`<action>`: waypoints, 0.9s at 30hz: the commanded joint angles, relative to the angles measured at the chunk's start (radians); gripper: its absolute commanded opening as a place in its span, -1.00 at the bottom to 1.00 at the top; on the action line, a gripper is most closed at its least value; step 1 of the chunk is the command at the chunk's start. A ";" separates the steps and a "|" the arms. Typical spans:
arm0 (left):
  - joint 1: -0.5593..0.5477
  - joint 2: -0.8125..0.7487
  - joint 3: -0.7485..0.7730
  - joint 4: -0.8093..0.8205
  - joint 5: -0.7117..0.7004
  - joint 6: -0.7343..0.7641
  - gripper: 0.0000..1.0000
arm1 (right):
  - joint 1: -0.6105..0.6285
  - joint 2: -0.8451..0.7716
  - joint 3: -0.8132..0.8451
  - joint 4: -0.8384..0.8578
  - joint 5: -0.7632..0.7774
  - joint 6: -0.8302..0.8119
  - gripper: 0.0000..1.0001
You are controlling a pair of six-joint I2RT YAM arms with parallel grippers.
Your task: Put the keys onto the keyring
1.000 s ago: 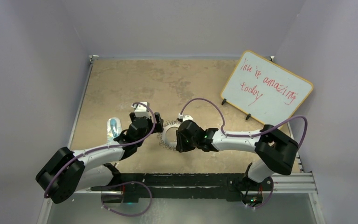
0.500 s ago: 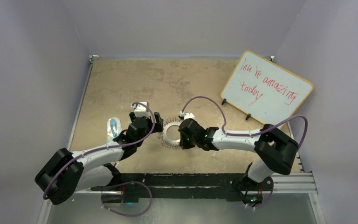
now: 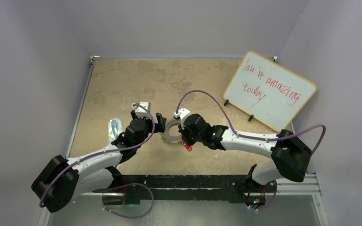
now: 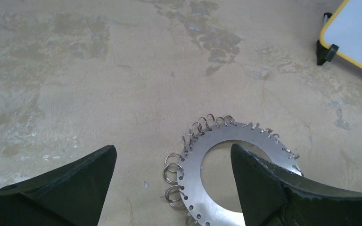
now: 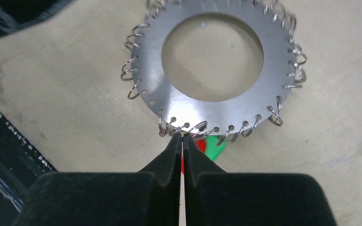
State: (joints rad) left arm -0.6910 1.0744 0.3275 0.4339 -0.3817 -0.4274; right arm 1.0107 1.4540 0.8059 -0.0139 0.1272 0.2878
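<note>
Lying flat, keyring (image 5: 169, 101) with keys (image 5: 215, 147) at its rim.

My top camera sits high above and behind my 2 arms (image 3: 99, 157), looking down and forward over the whole bench (image 3: 122, 80). My left wrist camera rides low behind my left claw (image 4: 172, 149), facing forward across the bench, near enough that the whiteboard (image 4: 358, 37) shows only a corner. My right wrist camera looks almost straight down past my right claw (image 5: 182, 137), very close. All 3 views share the keyring (image 5: 217, 112).
</note>
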 commanded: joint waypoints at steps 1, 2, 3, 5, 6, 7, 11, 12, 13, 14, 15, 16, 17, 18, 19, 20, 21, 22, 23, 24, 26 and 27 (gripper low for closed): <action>0.005 -0.055 -0.035 0.113 0.084 0.093 0.78 | -0.077 -0.085 0.016 0.084 -0.152 -0.242 -1.00; 0.005 -0.064 -0.045 0.127 0.103 0.114 0.77 | -0.110 -0.093 0.016 0.098 -0.223 -0.277 -1.00; 0.005 -0.073 -0.056 0.146 0.124 0.136 0.77 | -0.144 -0.101 0.018 0.105 -0.284 -0.310 -1.00; 0.004 -0.088 -0.081 0.190 0.164 0.179 0.76 | -0.188 -0.117 0.025 0.119 -0.368 -0.385 -1.00; 0.005 -0.094 -0.094 0.223 0.186 0.204 0.76 | -0.193 -0.129 0.027 0.124 -0.383 -0.423 -1.00; 0.005 -0.096 -0.112 0.281 0.204 0.227 0.75 | -0.193 -0.138 0.028 0.130 -0.393 -0.461 -1.00; 0.005 -0.087 -0.172 0.459 0.312 0.349 0.74 | -0.195 -0.173 0.040 0.115 -0.441 -0.596 -1.00; 0.004 -0.080 -0.184 0.500 0.339 0.385 0.74 | -0.195 -0.183 0.041 0.103 -0.456 -0.634 -1.00; 0.004 -0.071 -0.194 0.533 0.368 0.416 0.73 | -0.195 -0.191 0.041 0.092 -0.466 -0.667 -1.00; 0.002 -0.061 -0.200 0.562 0.404 0.469 0.73 | -0.195 -0.199 0.040 0.083 -0.474 -0.700 -1.00; 0.003 -0.050 -0.203 0.583 0.439 0.511 0.73 | -0.195 -0.207 0.039 0.068 -0.480 -0.736 -1.00; 0.003 -0.034 -0.202 0.598 0.484 0.555 0.72 | -0.195 -0.210 0.041 0.061 -0.487 -0.749 -1.00; 0.002 -0.017 -0.200 0.607 0.530 0.602 0.69 | -0.195 -0.211 0.045 0.047 -0.497 -0.774 -1.00; 0.002 0.001 -0.196 0.613 0.577 0.652 0.63 | -0.195 -0.208 0.053 0.028 -0.513 -0.806 -1.00; -0.001 0.016 -0.193 0.622 0.610 0.699 0.60 | -0.195 -0.205 0.062 0.018 -0.528 -0.824 -1.00; -0.007 0.030 -0.195 0.640 0.628 0.737 0.59 | -0.196 -0.198 0.072 -0.019 -0.542 -0.847 -1.00; -0.012 0.044 -0.196 0.661 0.645 0.775 0.57 | -0.196 -0.192 0.082 -0.049 -0.552 -0.864 -1.00; -0.015 0.054 -0.197 0.679 0.663 0.818 0.54 | -0.197 -0.187 0.092 -0.068 -0.558 -0.881 -1.00; -0.018 0.066 -0.196 0.688 0.690 0.860 0.51 | -0.196 -0.182 0.099 -0.082 -0.564 -0.895 -1.00; -0.020 0.073 -0.194 0.687 0.722 0.913 0.46 | -0.198 -0.176 0.109 -0.098 -0.575 -0.913 -1.00; -0.026 0.086 -0.186 0.684 0.759 0.998 0.38 | -0.198 -0.168 0.124 -0.119 -0.594 -0.938 -1.00; -0.028 0.094 -0.181 0.684 0.762 1.026 0.34 | -0.198 -0.165 0.128 -0.126 -0.604 -0.948 -1.00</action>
State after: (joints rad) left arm -0.7071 1.1454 0.1326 1.0348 0.2489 0.3695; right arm 0.8131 1.2789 0.8677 -0.0799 -0.3981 -0.5575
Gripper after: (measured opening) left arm 0.704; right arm 0.004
